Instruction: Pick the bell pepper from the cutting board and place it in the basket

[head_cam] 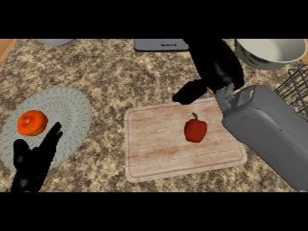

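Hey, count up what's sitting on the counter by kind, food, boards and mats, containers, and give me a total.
Food: 2 (red bell pepper, orange fruit)
Boards and mats: 2 (wooden cutting board, round pale mat)
Containers: 2 (white bowl, wire basket)
Total: 6
Two more items are cut off at the top edge; not counted.

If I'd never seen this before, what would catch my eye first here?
Probably the red bell pepper lying alone on the pale cutting board at the centre. Above it hangs the right hand, black, on a bulky grey forearm. At left, an orange fruit sits on a round mat.
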`<act>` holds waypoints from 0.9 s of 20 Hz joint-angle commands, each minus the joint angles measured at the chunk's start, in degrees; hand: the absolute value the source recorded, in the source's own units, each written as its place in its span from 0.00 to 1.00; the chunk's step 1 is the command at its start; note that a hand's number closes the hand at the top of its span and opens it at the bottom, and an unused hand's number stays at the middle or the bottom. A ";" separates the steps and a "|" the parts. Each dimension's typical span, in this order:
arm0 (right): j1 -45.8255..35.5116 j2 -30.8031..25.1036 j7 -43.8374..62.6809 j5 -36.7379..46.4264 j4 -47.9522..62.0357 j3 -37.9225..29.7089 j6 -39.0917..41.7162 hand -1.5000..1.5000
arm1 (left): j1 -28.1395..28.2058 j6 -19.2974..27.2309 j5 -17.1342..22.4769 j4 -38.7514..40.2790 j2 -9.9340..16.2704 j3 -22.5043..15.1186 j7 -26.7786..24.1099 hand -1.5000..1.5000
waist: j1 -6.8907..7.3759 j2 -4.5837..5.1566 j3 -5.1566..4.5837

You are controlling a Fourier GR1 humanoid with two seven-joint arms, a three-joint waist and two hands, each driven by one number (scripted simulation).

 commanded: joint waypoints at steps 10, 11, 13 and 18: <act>-14.10 -10.71 24.80 -26.51 -5.10 -6.69 39.94 0.00 | 4.60 -1.38 0.73 2.51 -0.32 -0.14 1.23 0.50 | -0.73 0.61 -0.60; -14.67 -11.05 25.58 -28.08 -4.98 -6.80 40.47 0.00 | 3.32 -1.09 1.46 3.22 -0.88 0.38 2.45 0.50 | -0.86 0.79 -0.60; -13.52 -11.50 27.51 -29.83 -6.46 -4.75 40.71 0.00 | 1.86 -1.39 1.07 2.17 0.29 0.63 3.98 0.50 | -0.93 0.87 -0.54; -12.40 -15.66 28.92 -35.14 -9.98 -5.17 39.29 0.00 | 2.80 -0.08 -1.04 2.23 -2.50 -1.69 2.70 0.50 | -0.66 1.02 -0.49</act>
